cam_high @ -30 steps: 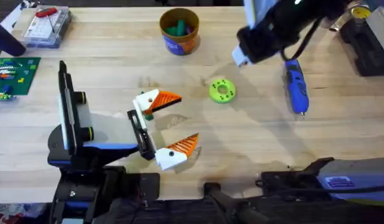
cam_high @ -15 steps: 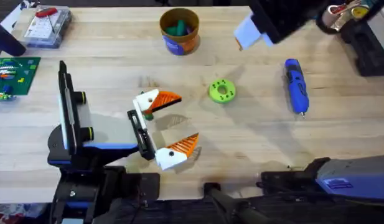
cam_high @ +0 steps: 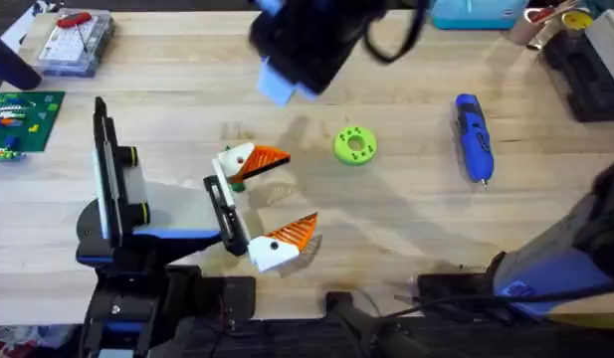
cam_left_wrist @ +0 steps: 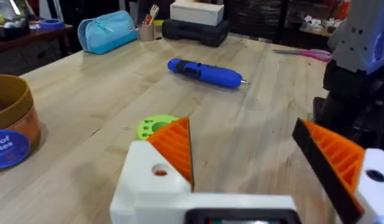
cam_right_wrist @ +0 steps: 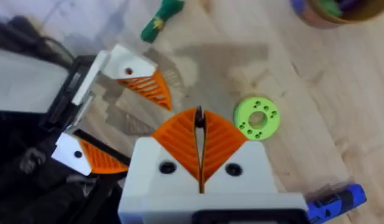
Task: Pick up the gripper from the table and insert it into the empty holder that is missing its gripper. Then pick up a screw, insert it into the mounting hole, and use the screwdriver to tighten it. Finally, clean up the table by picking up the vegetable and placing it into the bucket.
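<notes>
Holder (cam_high: 122, 214) sits at the table's near left, its grey-and-black body on a dark blue base, with two white fingers with orange ribbed pads (cam_high: 255, 162) splayed wide apart at its front rail. These are also the left gripper (cam_left_wrist: 254, 168), whose jaws stand wide open with nothing between them.

Since half a second ago the right arm has swung from the far right of the table across to the far middle, where it now shows large, dark and blurred over the spot where the bucket stood. In the right wrist view the right gripper (cam_right_wrist: 200, 140) has its two orange pads pressed together, holding a small dark screw at their tips, high above the lime-green disc (cam_right_wrist: 257, 117). The bucket (cam_left_wrist: 10, 127) shows in the left wrist view, a yellow-orange cup with a blue band, and a small green vegetable piece (cam_right_wrist: 160, 18) lies on the wood near the holder.

The blue screwdriver (cam_high: 474, 136) lies at the right of the table, well apart from the lime-green disc, and has not moved. The holder and the disc also lie as before.
</notes>
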Robot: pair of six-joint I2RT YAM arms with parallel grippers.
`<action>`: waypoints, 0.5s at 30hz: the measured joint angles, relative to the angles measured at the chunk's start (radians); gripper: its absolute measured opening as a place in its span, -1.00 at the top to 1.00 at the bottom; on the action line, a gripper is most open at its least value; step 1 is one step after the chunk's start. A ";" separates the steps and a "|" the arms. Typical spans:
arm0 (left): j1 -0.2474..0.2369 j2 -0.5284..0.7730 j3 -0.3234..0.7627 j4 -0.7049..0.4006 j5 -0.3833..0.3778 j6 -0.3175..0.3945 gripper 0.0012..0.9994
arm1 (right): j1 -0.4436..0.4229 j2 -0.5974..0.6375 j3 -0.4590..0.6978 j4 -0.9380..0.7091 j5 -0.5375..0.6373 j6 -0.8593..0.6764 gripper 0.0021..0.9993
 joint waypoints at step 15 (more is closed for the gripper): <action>0.000 0.000 0.000 0.000 0.000 0.000 -0.98 | 0.155 0.029 0.002 0.023 -0.014 -0.125 0.99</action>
